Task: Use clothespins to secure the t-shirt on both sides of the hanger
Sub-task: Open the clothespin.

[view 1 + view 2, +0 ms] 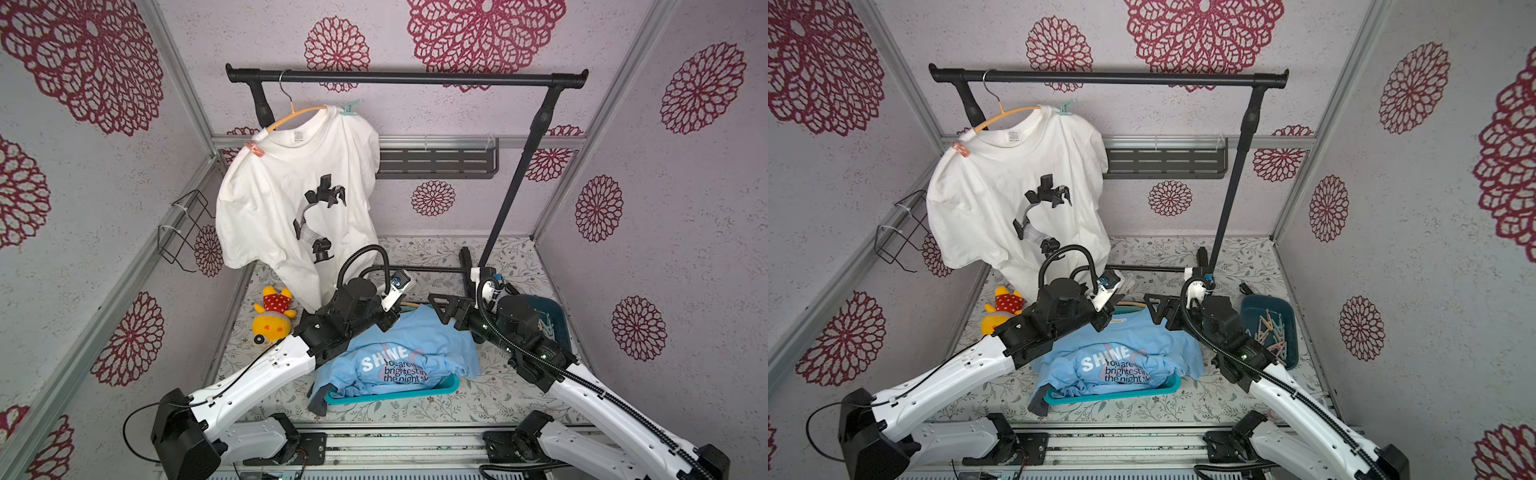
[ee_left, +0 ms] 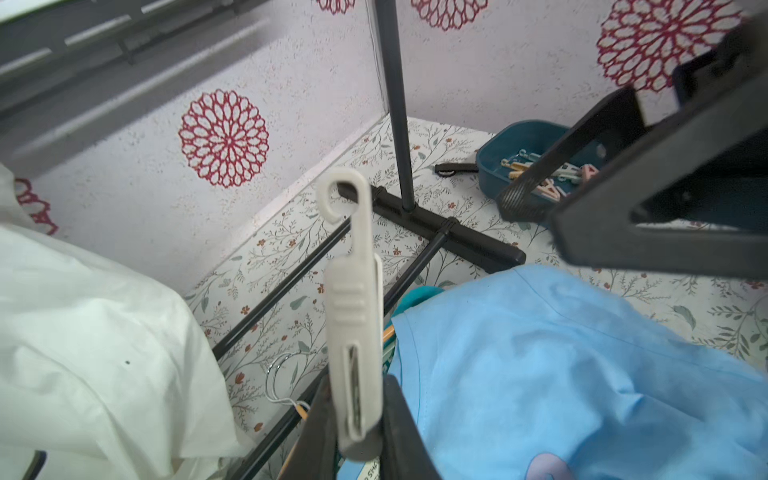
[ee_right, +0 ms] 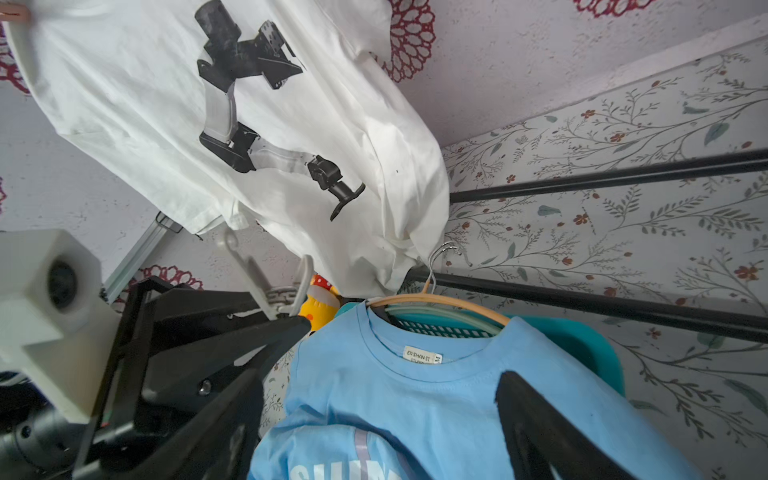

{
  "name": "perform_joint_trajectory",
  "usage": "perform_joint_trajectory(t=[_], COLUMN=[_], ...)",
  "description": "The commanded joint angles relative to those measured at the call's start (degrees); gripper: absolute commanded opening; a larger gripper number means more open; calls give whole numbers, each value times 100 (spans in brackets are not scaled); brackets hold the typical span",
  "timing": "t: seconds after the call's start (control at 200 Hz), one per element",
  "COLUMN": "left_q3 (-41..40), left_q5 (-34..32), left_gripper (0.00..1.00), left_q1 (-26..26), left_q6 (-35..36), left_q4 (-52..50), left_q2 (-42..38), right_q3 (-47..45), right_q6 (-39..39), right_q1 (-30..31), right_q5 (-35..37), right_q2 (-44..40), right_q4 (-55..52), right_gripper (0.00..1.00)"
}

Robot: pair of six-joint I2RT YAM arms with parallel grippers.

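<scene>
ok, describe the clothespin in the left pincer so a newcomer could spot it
From the black garment rail, drop down the white t-shirt with the robot-arm print to the left pincer near its hem. Gripped there is a whitish plastic clothespin with a hooked end. The pink clothespin and mint clothespin sit on that shirt's shoulders, others in the dark blue tray; only this one is held.

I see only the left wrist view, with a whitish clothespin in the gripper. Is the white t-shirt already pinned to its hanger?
Observer: Yes, a pink clothespin clamps one shoulder.
Operator: And the other shoulder?
Observer: A mint green clothespin sits there.
Operator: Has the blue t-shirt any pins?
Observer: None that I can see. An orange hanger lies at its collar.
</scene>
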Motion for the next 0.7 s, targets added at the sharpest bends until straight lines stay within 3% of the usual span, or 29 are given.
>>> perform_joint_trajectory(t=[0.0,0.085,0.475,0.695], left_q3=[-93,-38,78,53], left_q5=[144,106,-96,-95], left_gripper=[0,0,0,0], left_q1=[-30,-75,-258,-295], left_q6=[385,654,1065,964], left_q4=[186,18,11,133], left_q2=[-137,-140,9,-52], right_q3=[-22,-65,52,-151], right_q6=[247,169,243,490], right_q1=[26,135,428,437], right_q5=[-398,-660,-266,-119], right_q2=[-58,-15,514,588], right_q4=[902,1212,1844,2528], right_gripper=[87,86,82,73])
